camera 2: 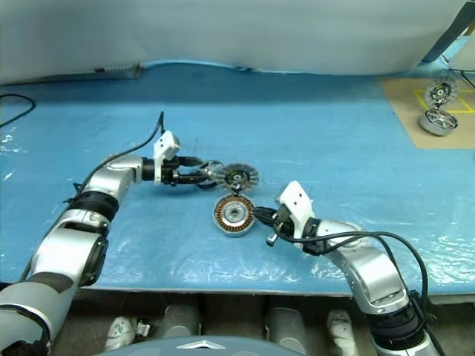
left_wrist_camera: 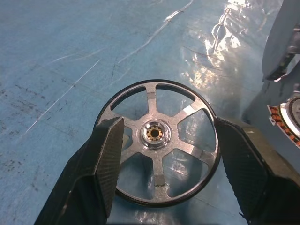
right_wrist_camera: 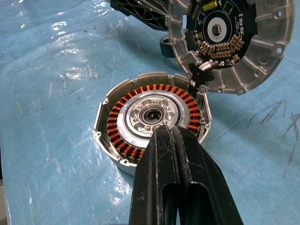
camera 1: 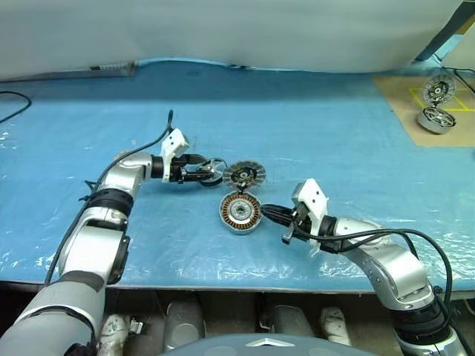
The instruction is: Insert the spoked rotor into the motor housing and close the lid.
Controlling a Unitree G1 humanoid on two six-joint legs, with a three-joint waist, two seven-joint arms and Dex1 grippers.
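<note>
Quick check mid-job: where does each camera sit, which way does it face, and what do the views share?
Head pair: looks forward and down at the motor housing, open lid and both arms.
Left wrist: looks along the left claw, part open around the spoked rotor.
Right wrist: looks along the shut right claw at the housing.
Shared: both wrist views catch the housing's copper windings.

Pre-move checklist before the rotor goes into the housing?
1. Left end effector around the spoked rotor: ok, a finger on each side of the rim.
2. Rotor lifted clear of the blue sheet: cannot tell.
3. The lid swung open: ok.
4. The motor housing cavity free: ok, windings and hub exposed.
5. Right end effector clear of the drop path: not ok, shut fingers overlap the housing.
</note>
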